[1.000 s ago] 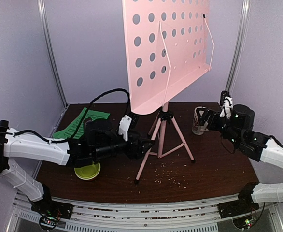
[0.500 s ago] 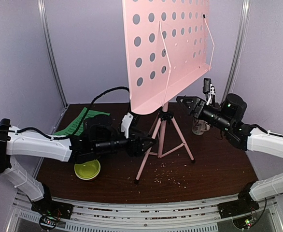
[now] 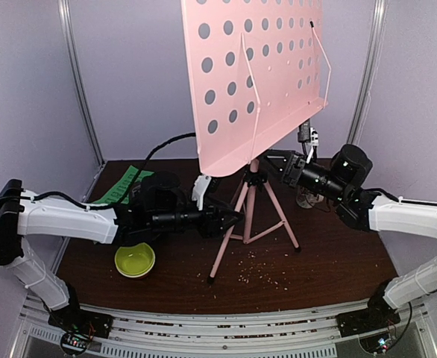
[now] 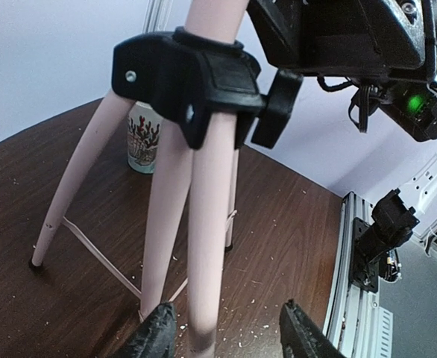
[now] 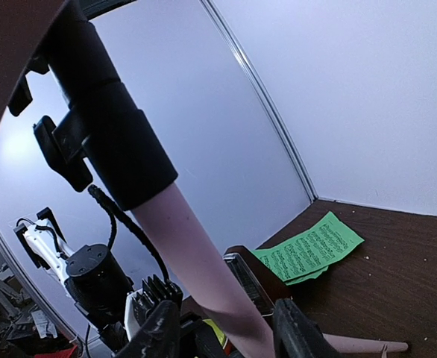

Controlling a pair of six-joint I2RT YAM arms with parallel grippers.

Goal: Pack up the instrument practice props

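Observation:
The pink music stand (image 3: 256,74) stands mid-table on its tripod, with its perforated desk tilted. My left gripper (image 3: 237,218) is open around the tripod's front leg (image 4: 203,246), which lies close to the left finger, with a gap on the other side. My right gripper (image 3: 267,160) is open astride the stand's centre pole (image 5: 192,242), just under the black clamp, and the pole fills most of the gap. Green sheet-music pages (image 3: 121,186) lie at the back left of the table. The dark red metronome (image 5: 259,280) with its clear cover shows behind the pole in the right wrist view.
A yellow-green bowl (image 3: 135,261) sits near the front left, under my left arm. A white patterned mug (image 4: 144,138) stands behind the tripod at the back right. Crumbs lie scattered on the dark wood table (image 3: 315,261). Purple walls close in the back and sides.
My right gripper swung from beside the mug up and left to the stand's pole. The left gripper barely moved at the front leg. Both pairs of jaws narrowed, and the desk shifted slightly left.

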